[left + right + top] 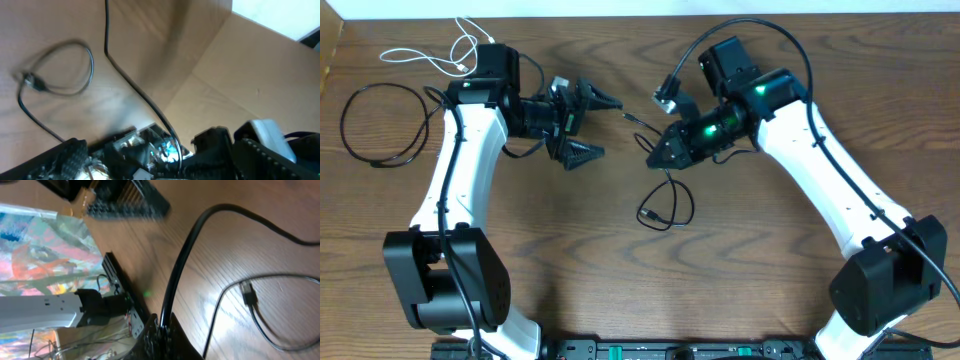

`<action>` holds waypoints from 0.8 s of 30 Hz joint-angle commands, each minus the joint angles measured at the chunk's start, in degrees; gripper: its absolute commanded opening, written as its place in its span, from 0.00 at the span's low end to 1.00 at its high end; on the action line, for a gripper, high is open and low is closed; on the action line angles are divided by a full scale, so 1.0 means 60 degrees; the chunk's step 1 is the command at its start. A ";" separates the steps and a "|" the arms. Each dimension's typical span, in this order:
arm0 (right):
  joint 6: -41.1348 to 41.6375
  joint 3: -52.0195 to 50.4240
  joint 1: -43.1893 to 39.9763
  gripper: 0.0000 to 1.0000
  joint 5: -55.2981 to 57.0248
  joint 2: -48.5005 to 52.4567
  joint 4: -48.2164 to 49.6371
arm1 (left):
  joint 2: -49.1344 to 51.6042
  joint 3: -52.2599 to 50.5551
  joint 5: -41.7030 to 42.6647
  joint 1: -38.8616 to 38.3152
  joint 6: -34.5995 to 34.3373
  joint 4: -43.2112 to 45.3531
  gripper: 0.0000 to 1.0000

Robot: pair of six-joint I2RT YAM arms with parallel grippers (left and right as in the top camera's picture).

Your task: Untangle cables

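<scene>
The cable (646,214) in your closed right gripper (651,159) can knot if you pull its loop; left gripper (610,128) stands wide.

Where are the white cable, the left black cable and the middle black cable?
White cable (425,55): overhead view, its long stretch.
Left black cable (343,128): overhead view, loop's left edge.
Middle black cable (648,214): overhead view, its plug end.

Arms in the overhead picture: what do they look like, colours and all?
Both look alike: the left arm and right arm have long white links, bulky black joints and bases, and black wiring running along them. Small green lights glow on both. The left gripper and right gripper are black.
</scene>
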 commanded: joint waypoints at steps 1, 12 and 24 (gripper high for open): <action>0.0160 0.0160 0.0426 0.01 -0.0266 -0.0149 0.0393 | 0.0033 -0.0018 0.0557 -0.0211 -0.0120 -0.0652 0.97; 0.1417 0.0160 0.1195 0.01 0.2135 -0.0149 0.0962 | 0.0033 -0.0018 0.0441 -0.0291 -0.0120 -0.0699 0.80; 0.1847 0.0160 0.1231 0.01 0.1687 -0.0149 0.1435 | 0.0033 -0.0018 0.0437 -0.0291 -0.0120 -0.0699 0.55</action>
